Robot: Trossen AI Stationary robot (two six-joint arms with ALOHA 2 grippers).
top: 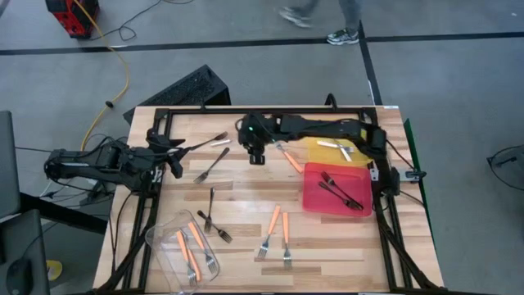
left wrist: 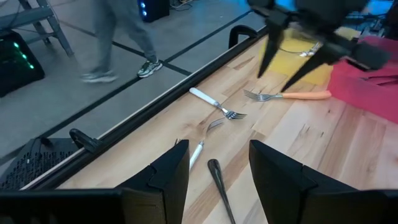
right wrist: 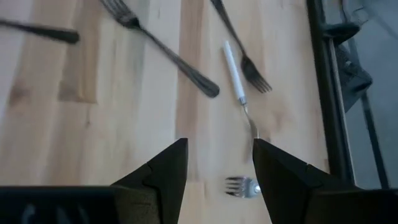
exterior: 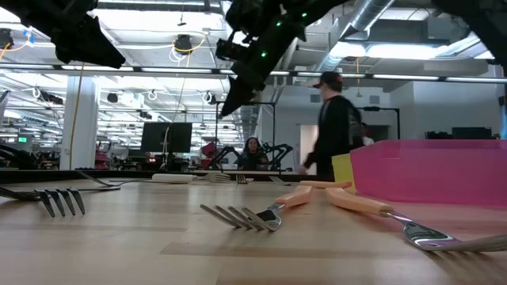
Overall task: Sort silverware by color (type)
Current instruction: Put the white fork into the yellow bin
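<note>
right gripper (top: 257,157): jaws apart, empty, above the table's far edge
target: white fork (right wrist: 238,86) at its 12 o'clock
tip: straddle handle squarely, avoid black fork (right wrist: 239,53)
left gripper (left wrist: 214,165): parted, empty, waiting

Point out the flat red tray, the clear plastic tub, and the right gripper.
flat red tray (top: 315,199), high view, on its bare floor near the left wall.
clear plastic tub (top: 164,229), high view, on its upper left rim.
right gripper (top: 257,158), high view, midway between its open fingertips.
</note>
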